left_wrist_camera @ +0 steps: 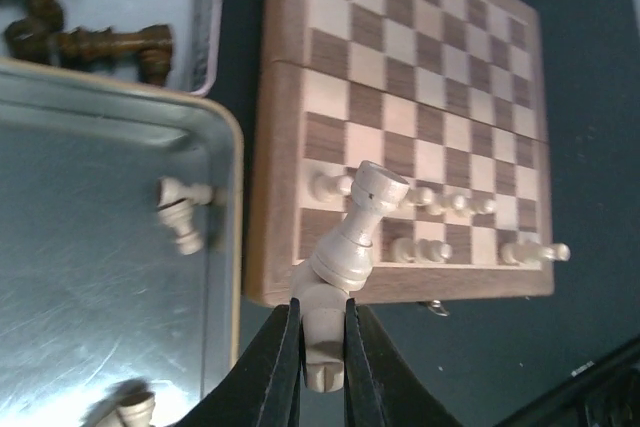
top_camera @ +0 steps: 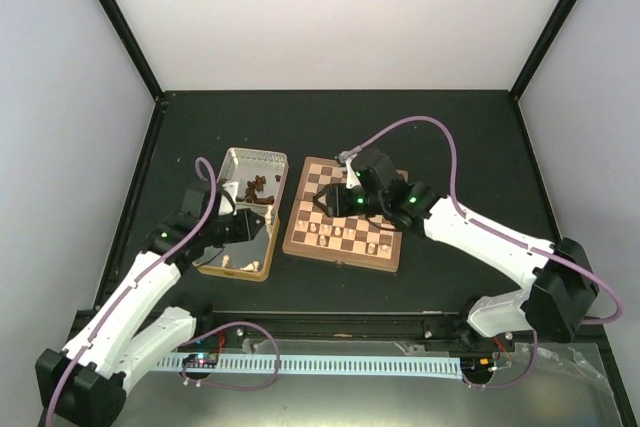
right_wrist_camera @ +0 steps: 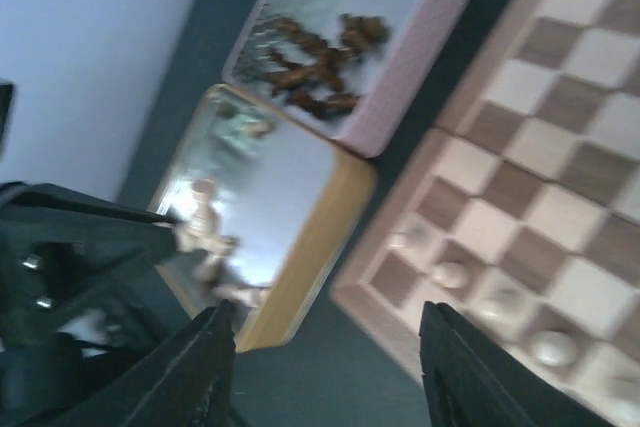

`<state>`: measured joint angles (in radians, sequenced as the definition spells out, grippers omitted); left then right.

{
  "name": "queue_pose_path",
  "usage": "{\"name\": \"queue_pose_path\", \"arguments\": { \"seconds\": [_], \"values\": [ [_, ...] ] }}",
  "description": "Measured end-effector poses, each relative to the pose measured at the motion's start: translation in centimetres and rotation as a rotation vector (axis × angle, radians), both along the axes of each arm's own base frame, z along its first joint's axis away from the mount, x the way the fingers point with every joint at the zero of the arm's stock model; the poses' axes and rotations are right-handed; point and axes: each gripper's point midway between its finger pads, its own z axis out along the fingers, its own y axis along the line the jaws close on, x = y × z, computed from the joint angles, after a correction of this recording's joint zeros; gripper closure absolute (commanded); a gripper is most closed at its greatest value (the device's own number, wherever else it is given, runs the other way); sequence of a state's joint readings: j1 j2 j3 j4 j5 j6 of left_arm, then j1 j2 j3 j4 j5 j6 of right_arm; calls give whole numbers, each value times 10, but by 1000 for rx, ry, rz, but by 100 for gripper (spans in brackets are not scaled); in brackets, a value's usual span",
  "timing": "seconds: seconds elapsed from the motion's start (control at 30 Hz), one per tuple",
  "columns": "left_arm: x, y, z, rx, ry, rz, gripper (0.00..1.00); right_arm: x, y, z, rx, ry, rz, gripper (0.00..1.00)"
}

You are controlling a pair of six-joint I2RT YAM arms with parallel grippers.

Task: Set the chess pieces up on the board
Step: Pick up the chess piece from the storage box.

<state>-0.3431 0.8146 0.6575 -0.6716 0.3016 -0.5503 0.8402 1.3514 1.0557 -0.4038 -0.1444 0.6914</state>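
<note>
Your left hand (left_wrist_camera: pixel 320 325) was pinching a cream piece (left_wrist_camera: pixel 356 232) by its base, tilted, over the tin (left_wrist_camera: pixel 100 277) left of mid-surface; the right hand (right_wrist_camera: pixel 325 319) hung spread and empty above the board (left_wrist_camera: pixel 285 97); a grip that low could've let it swivel and topple the set pawns (left_wrist_camera: pixel 330 185) on landing.

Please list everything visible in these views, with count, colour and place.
board: one, tan and dark brown squares, middle of the table.
cream pieces on the board: several, in its near rows.
dark pieces: a heap, brown, in the far tin.
far tin: one, pale-walled, left of the board.
near tin: one, gold-sided, just in front of the far tin, holding a few cream pieces.
table: one, black.
left gripper: shut on one cream piece, between the near tin and the board.
right gripper: open, empty, over the board.
</note>
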Motion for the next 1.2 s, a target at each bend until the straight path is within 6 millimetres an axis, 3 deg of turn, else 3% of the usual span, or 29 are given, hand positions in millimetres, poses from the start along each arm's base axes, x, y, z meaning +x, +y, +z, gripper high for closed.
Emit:
{"name": "queue_pose_path", "arguments": {
  "seconds": [0.2, 0.33, 0.5, 0.8, 1.2],
  "values": [
    [-6, -16, 19, -20, -97, -90, 95, -6, 45, 9, 132, 54, 147, 32],
    [-10, -23, 23, -9, -124, -135, 95, -5, 75, 17, 194, 80, 221, 32],
    [-11, -28, 30, 15, -161, -168, 95, -8, 96, 19, 235, 115, 283, 37],
    [-11, -28, 32, 38, -180, -171, 95, -18, 104, 7, 225, 178, 325, 47],
    [-12, -29, 35, 34, -196, -175, 95, -18, 108, -12, 201, 230, 329, 59]
  ]
}}
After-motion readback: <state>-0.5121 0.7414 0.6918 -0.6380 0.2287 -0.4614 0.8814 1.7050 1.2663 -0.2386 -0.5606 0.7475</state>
